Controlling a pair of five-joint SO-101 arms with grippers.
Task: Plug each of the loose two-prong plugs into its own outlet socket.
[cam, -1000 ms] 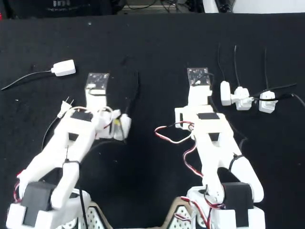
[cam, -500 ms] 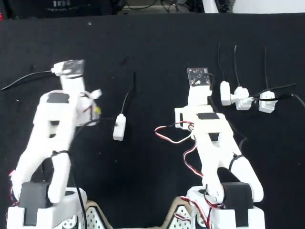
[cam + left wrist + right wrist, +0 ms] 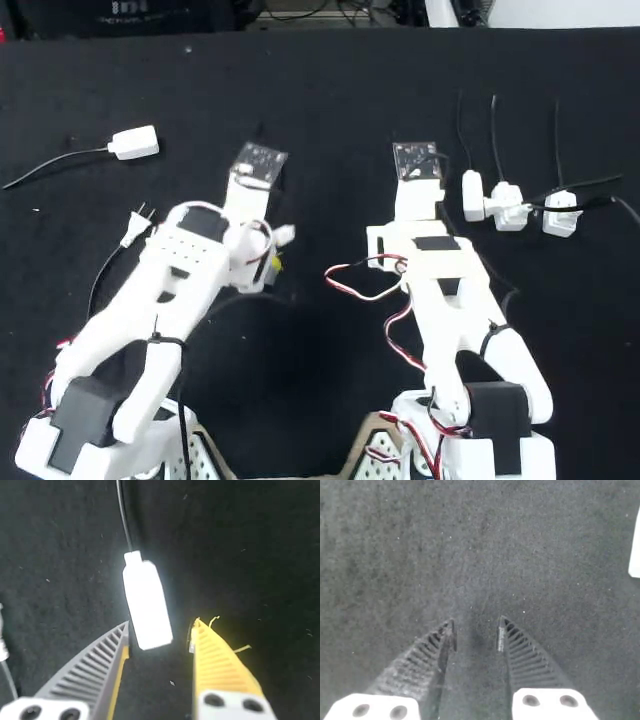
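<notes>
A white oblong cable end (image 3: 145,605) lies flat on the black table, its thin black cable (image 3: 122,515) running away from me. My left gripper (image 3: 160,624) is open just above it, grey finger (image 3: 107,650) on one side and yellow finger (image 3: 215,655) on the other, neither touching. In the high view the left arm (image 3: 195,260) covers this piece. A loose two-prong plug (image 3: 135,226) lies beside that arm. Another white cable end (image 3: 134,143) rests at the back left. My right gripper (image 3: 476,625) is open over bare cloth.
Three white cable pieces (image 3: 510,206) with black leads sit close together right of the right arm (image 3: 430,260). A red and white wire loop (image 3: 360,282) hangs off that arm. Both arm bases stand at the table's front edge.
The left arm swung out towards the back-left cable end, leaving the middle white piece on the table, then came back over that piece. The right arm has not moved.
</notes>
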